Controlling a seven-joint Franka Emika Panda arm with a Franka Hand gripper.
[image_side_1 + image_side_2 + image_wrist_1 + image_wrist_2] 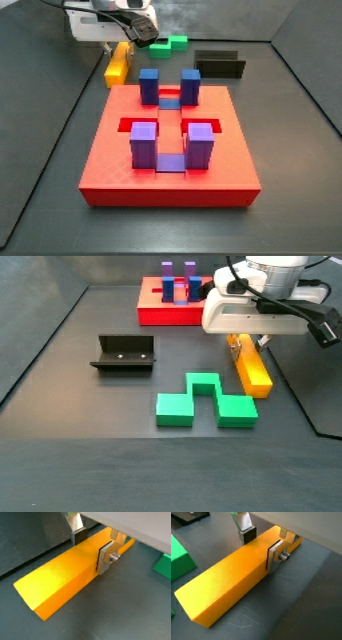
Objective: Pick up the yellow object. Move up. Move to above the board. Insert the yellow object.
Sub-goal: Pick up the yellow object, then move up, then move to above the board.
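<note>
1. Dark grey flooring (80,406) was seen under everything, walled by dark panels in both side views.
2. The gripper (263,543) was placed over the middle of the yellow object (234,579), its silver fingers (276,556) set against both long sides: closed on the bar.
3. The yellow object (249,366) was seen lying on the floor, its middle under the gripper (249,344).
4. Open floor was left between the bar and the board (167,306).
5. The board's blue-purple posts (143,146) were shown clearly in a side view only.
6. The fixture (123,354) and green block (201,401) were seen whole in a side view; only green edges (163,564) and a corner of the fixture appeared at the wrist.
7. No legible writing was found.
</note>
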